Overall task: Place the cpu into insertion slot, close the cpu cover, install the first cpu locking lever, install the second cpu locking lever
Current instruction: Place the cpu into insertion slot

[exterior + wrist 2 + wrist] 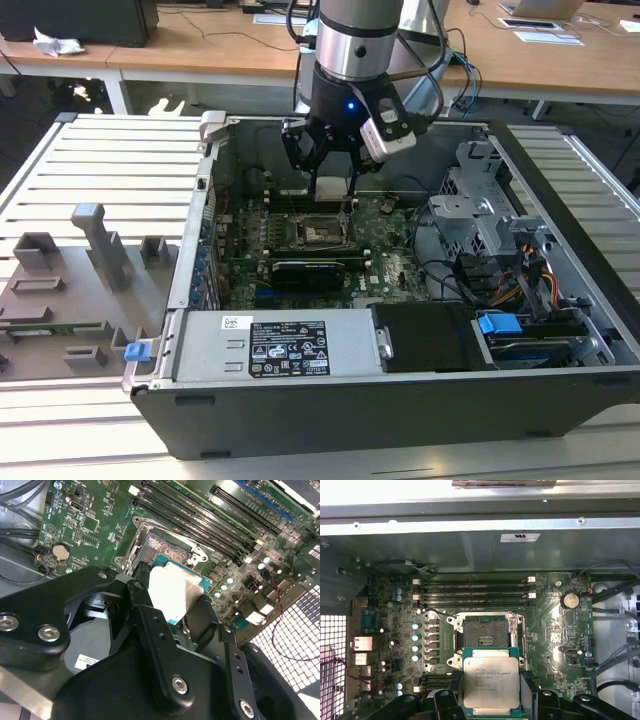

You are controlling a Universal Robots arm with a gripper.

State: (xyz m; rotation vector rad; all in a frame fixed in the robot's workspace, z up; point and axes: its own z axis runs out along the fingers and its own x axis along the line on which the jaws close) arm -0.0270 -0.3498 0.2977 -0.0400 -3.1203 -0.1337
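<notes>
My gripper [330, 160] hangs inside the open computer case and is shut on the cpu [491, 682], a flat square chip with a silver-grey top. The black fingers [529, 687] clamp two opposite edges of the chip. In the second wrist view the cpu [175, 592] is held a little above the board, close beside the insertion slot [165, 547]. The insertion slot [487, 635] lies uncovered with its pale pin field showing, and the exterior view shows the slot [318, 232] just below the gripper. I cannot tell the cpu cover or the locking levers apart from the socket's metal frame.
Long black memory slots [475, 592] run along the far side of the socket. A black card [310, 270] lies across the board on its near side. The grey power supply [270, 345], the drive cage [480, 200] and loose cables [470, 285] crowd the case. The case walls [205, 200] close the space in.
</notes>
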